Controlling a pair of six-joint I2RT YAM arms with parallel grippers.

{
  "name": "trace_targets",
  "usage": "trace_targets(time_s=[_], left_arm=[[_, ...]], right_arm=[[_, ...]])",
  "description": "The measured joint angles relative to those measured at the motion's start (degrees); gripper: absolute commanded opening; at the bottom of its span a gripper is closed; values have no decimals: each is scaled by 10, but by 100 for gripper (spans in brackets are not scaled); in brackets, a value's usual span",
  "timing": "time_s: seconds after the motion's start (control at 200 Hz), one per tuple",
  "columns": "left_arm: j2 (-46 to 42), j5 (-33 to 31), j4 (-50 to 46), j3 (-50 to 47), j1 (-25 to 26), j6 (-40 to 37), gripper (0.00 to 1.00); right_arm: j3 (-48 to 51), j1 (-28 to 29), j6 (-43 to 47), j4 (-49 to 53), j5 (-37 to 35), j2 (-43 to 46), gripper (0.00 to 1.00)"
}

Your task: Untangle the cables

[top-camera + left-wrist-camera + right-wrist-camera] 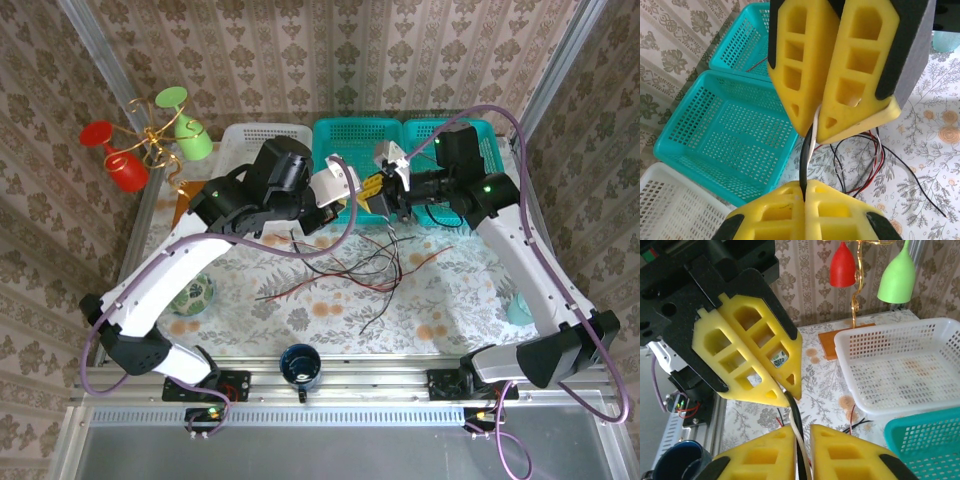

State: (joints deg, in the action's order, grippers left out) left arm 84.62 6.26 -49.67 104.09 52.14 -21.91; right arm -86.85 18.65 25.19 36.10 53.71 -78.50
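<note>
tip to tip, the left gripper [804, 187] pinches and the right gripper [813, 134] closes around the same black and white cables [804, 167], a short stretch running straight between them, the loose tangle lying below on the surface [935, 90].

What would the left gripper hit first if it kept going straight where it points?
Most likely the right gripper, which faces it tip to tip; the left is shut and the right is closing on the cables stretched between them.

white arms [160, 280], yellow fingers [805, 65], purple cables [485, 108]
</note>
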Motion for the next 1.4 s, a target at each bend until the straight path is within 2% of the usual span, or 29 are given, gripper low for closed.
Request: trace_targets(time_s=[0.04,0.07,0.09,0.115,0.14,0.3,0.485,0.63,0.785,0.925,1.105,1.23,1.4], left_arm=[[0,0,0,0,0,0,0],[0,0,0,0,0,0,4],[0,0,0,0,0,0,15],[0,0,0,-1,-1,0,34],[-1,0,2,-3,0,0,42],[-5,3,9,-13,-12,34,55],[-52,61,54,-40,-98,140,58],[-129,146,141,-134,-170,259,58],[-171,247,292,-261,-229,422,56],[-155,298,415,-340,-250,562,56],[-131,324,528,-360,-268,692,56],[-130,326,589,-365,-282,749,56],[-130,326,628,-376,-282,784,56]], right_arm=[[0,0,-1,-1,3,0,8],[0,0,-2,-1,4,0,4],[1,0,1,-2,5,0,2],[1,0,0,-2,6,0,0],[2,0,-1,-3,7,0,0],[41,-1,-12,-46,-2,11,0],[109,-5,-40,-136,-41,39,0],[163,-5,-75,-234,-85,63,0],[227,15,-104,-336,-167,93,0],[278,70,-92,-411,-263,115,0],[323,115,-66,-491,-364,125,0],[339,126,-58,-530,-408,126,0],[346,131,-57,-564,-437,126,0]])
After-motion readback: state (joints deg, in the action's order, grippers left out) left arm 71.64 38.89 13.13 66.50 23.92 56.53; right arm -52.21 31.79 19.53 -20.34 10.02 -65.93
